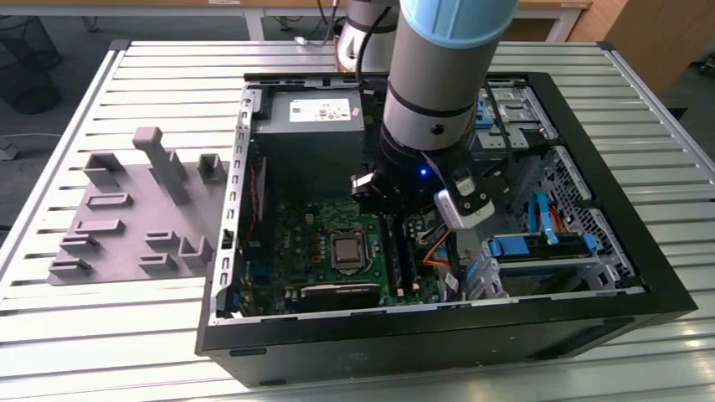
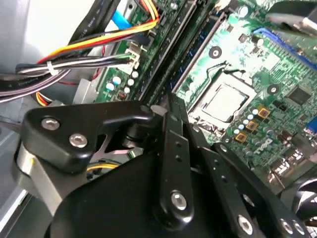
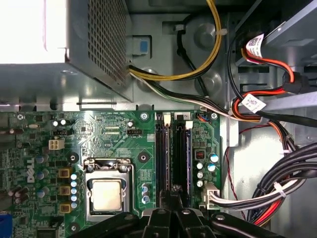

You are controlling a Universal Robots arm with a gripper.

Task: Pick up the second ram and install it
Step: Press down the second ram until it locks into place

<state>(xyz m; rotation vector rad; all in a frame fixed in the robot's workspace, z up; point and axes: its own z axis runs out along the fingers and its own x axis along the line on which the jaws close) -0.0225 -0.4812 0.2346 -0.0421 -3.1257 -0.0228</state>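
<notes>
Pincer [image 3: 173, 198]: black linkage, jaws drawn narrow, nothing seen clamped between; tips low over the memory slots [image 3: 162, 153].

Second ram [image 3: 188, 158]: judged to be the blue-edged stick standing upright in the outer slot, just beside the tips; full seating cannot be told.

Handling note: seating likely calls for square, even downward pressure along the stick, clear of the neighbouring cables [image 3: 277, 188].

Surroundings: green motherboard [image 3: 104, 134], processor socket [image 3: 106, 193], grey power supply [image 3: 74, 44].

Print: white cable tags [image 3: 253, 104], too small to make out.
</notes>
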